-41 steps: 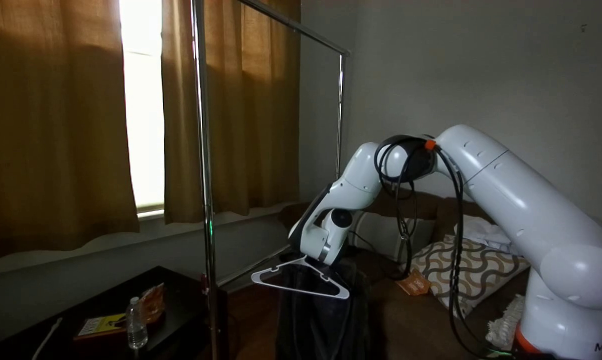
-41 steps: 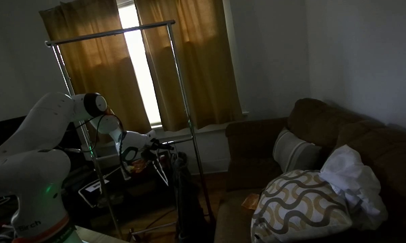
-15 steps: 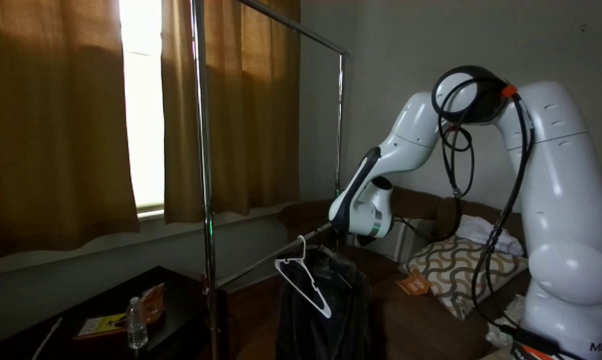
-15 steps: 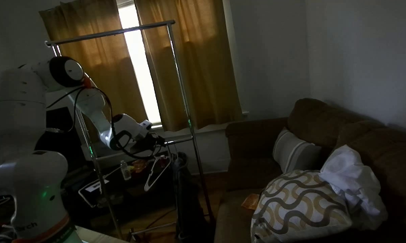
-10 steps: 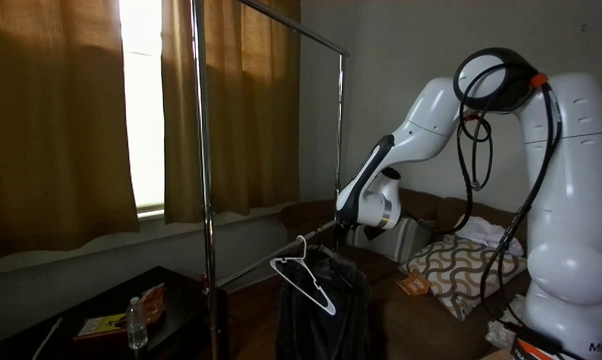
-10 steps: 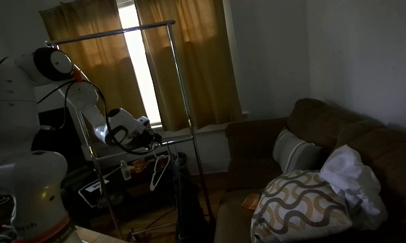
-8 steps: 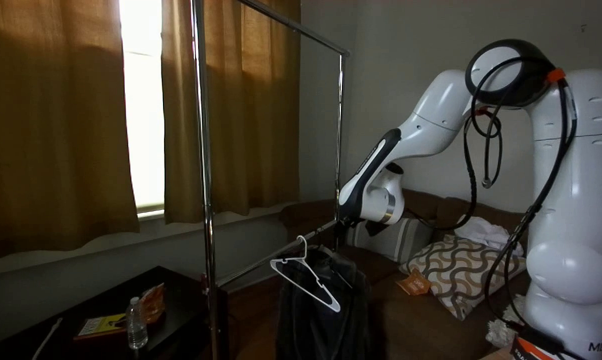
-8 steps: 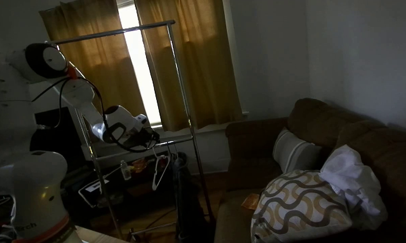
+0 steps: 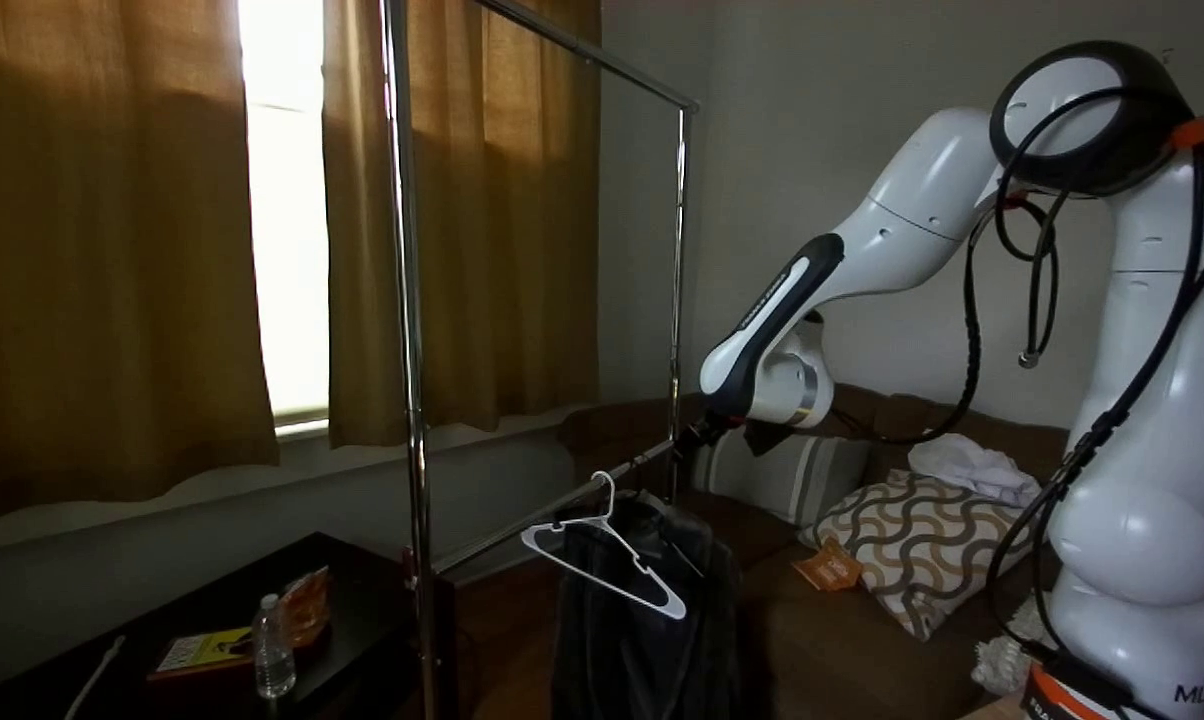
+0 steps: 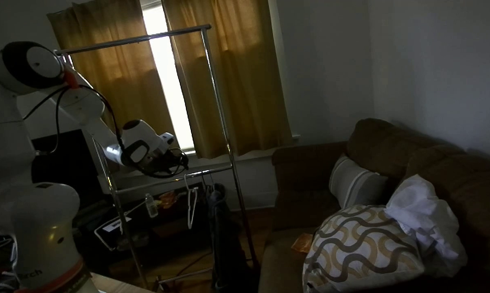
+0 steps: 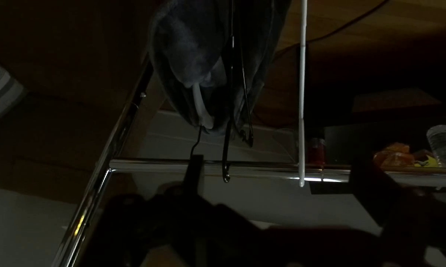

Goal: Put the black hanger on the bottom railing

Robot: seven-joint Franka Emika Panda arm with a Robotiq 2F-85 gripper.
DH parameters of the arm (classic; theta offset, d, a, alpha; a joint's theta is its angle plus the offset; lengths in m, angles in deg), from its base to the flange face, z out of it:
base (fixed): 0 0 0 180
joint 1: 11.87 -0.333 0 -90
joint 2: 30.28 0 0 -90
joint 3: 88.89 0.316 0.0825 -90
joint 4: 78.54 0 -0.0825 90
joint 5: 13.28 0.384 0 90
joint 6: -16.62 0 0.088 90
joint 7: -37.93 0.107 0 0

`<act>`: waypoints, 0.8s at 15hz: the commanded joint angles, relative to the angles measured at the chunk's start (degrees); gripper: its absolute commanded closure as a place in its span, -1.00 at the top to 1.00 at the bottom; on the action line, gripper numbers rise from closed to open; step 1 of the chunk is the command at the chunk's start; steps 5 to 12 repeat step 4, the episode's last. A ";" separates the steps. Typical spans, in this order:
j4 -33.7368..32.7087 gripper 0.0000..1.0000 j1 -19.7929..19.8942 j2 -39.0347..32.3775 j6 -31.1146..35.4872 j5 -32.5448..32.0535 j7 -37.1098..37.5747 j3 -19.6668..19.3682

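Observation:
In the wrist view the black hanger (image 11: 228, 141) hangs with its hook over the bottom railing (image 11: 263, 170). A white hanger (image 11: 302, 92) hangs to its right on the same rod. Left of the black one, a dark jacket (image 11: 189, 44) hangs from a thin wire hook. My gripper (image 11: 276, 165) is open, its fingers (image 11: 195, 170) wide apart and holding nothing. In both exterior views the gripper (image 9: 697, 437) stands back from and above the railing (image 9: 522, 522). The black hanger is hard to make out there against the jacket (image 9: 642, 620).
The rack's chrome uprights (image 9: 412, 350) and upper crossbar (image 9: 602, 60) frame the space around the railing. Behind it stands a dark table (image 9: 362, 590) with a water bottle (image 9: 274, 650) and an orange bag (image 9: 307, 605). A brown couch (image 10: 310, 171) with pillows (image 10: 363, 248) is beside the rack.
My arm has drawn up and back from the railing, away from the hangers. The white hanger, earlier right by the gripper, now hangs free and has turned on its hook.

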 commanded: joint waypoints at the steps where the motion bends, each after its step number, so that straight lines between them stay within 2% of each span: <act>1: -0.16 1.00 -0.05 -0.11 0.00 0.01 0.00 0.02; 12: -0.31 1.00 -0.11 -0.37 0.01 0.01 0.00 0.06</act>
